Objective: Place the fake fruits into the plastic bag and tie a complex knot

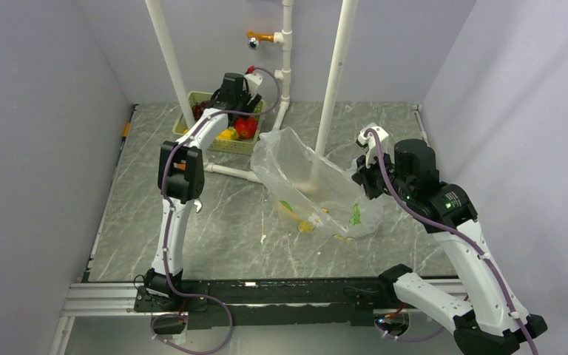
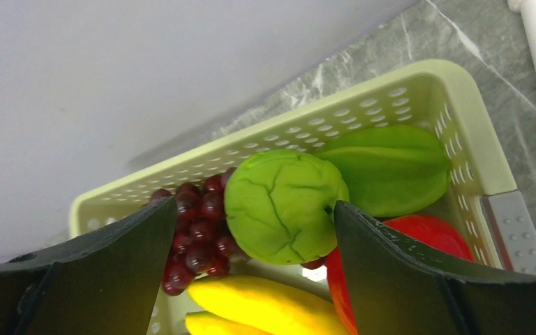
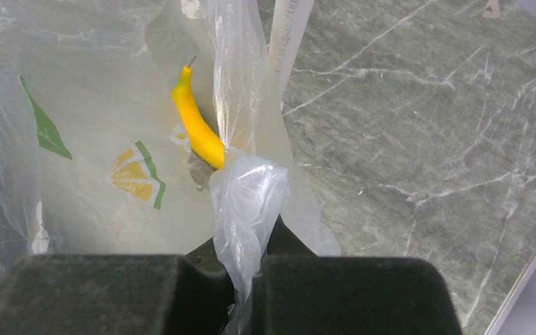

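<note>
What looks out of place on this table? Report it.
Nothing is spilled or damaged. The one oddity: the plastic bag leans against the white post, whose foot shows through the film; whether the film wraps it I cannot tell. The right gripper pinches the bag's rim.

surface: grey marbled table (image 1: 214,222) | on it: basket (image 1: 229,146), plastic bag (image 1: 303,166), pipe frame (image 1: 229,171)
</note>
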Available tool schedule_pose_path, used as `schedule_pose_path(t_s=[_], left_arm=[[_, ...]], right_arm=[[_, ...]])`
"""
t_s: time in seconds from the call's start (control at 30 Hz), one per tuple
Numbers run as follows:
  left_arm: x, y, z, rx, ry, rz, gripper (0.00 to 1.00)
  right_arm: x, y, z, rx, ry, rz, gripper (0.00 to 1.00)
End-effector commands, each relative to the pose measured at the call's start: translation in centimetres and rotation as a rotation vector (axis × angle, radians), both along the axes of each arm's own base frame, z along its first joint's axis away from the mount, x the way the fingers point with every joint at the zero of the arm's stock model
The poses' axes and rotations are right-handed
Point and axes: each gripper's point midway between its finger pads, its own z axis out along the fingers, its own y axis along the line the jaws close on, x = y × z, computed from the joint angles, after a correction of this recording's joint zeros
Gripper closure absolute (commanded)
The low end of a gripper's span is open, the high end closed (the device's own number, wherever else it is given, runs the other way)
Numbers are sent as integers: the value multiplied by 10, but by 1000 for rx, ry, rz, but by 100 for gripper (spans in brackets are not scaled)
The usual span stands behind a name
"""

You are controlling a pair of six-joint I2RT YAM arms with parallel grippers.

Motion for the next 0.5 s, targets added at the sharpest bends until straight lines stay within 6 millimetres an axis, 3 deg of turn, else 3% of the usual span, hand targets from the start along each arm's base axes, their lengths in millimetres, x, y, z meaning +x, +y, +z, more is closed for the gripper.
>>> schedule_pose_path(t_s=[0.0, 0.3, 0.47], left_arm=[[5, -14, -7, -93, 12, -42, 10], [4, -14, -32, -123, 65, -10, 11], [9, -9, -31, -145, 60, 27, 10]], right_arm=[[7, -3, 20, 5, -59, -17, 100], [9, -6, 22, -4, -62, -26, 100], [10, -6, 22, -5, -62, -28, 100]])
